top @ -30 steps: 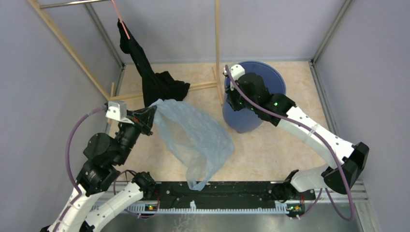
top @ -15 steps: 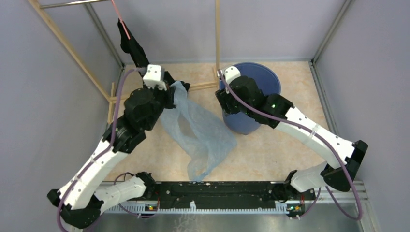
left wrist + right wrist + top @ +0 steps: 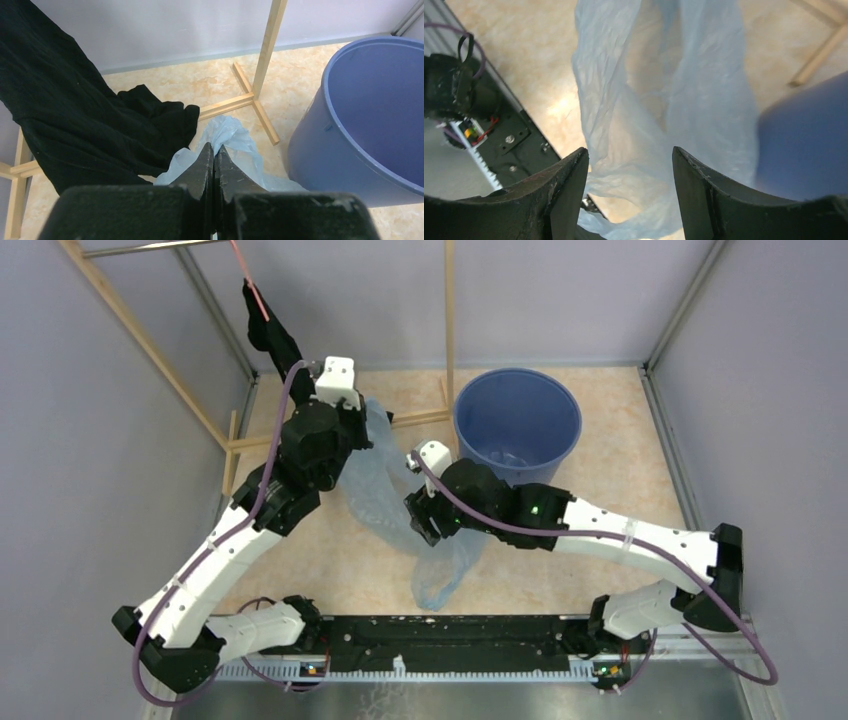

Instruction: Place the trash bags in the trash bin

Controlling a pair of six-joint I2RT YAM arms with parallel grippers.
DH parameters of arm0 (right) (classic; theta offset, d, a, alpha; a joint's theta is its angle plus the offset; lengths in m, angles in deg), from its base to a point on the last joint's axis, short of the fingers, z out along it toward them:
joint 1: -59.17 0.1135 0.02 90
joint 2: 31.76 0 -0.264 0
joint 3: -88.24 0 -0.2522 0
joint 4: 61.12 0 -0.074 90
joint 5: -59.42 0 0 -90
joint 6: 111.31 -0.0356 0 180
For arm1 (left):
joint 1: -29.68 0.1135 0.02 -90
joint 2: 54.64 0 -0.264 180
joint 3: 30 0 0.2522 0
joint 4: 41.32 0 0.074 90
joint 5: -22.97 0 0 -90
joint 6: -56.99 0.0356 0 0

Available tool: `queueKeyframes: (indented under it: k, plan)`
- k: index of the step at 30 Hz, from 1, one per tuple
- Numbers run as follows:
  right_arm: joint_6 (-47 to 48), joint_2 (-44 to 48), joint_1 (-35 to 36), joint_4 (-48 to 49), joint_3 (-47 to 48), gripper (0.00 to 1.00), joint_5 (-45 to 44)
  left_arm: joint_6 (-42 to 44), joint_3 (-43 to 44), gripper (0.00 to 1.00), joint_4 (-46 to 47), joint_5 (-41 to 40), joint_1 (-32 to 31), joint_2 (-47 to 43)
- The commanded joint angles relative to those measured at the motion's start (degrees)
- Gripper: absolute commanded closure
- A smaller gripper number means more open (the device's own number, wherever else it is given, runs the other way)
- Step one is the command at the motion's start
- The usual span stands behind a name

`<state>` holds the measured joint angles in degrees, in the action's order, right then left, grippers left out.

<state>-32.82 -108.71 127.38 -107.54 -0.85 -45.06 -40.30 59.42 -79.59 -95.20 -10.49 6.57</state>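
Note:
A pale-blue translucent trash bag (image 3: pixel 385 495) hangs from my left gripper (image 3: pixel 362 432), which is shut on its top edge; the pinch shows in the left wrist view (image 3: pixel 214 150) with the film (image 3: pixel 235 137) bunched past the tips. The bag's lower end trails to the floor (image 3: pixel 440 580). The blue trash bin (image 3: pixel 517 425) stands upright at the back right, also in the left wrist view (image 3: pixel 370 115). My right gripper (image 3: pixel 420 525) is open over the bag's lower part; its wrist view shows the film (image 3: pixel 659 100) between and beyond the spread fingers (image 3: pixel 566 185).
A black cloth garment (image 3: pixel 268 335) hangs from a wooden rack (image 3: pixel 448 330) at the back left, also in the left wrist view (image 3: pixel 75 120). The rack's wooden foot (image 3: pixel 250 100) lies on the floor beside the bin. A black rail (image 3: pixel 450 640) runs along the near edge.
My left gripper carried the bag from the left up toward the rack and bin. My right arm left the bin and swung left and down to the bag's lower part.

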Motion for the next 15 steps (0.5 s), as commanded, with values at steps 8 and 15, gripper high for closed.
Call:
queueKeyframes:
  k: [8,15]
  plan:
    - [-6.1,3.7,3.8,7.0,-15.2,0.37,6.2,1.0,0.3,1.0,3.6,-1.2,0.1,0.2]
    - [-6.3,4.5,6.7,6.2,-20.1,0.37,-0.5,0.1,-1.5,1.0,3.8,-0.6,0.1,-0.4]
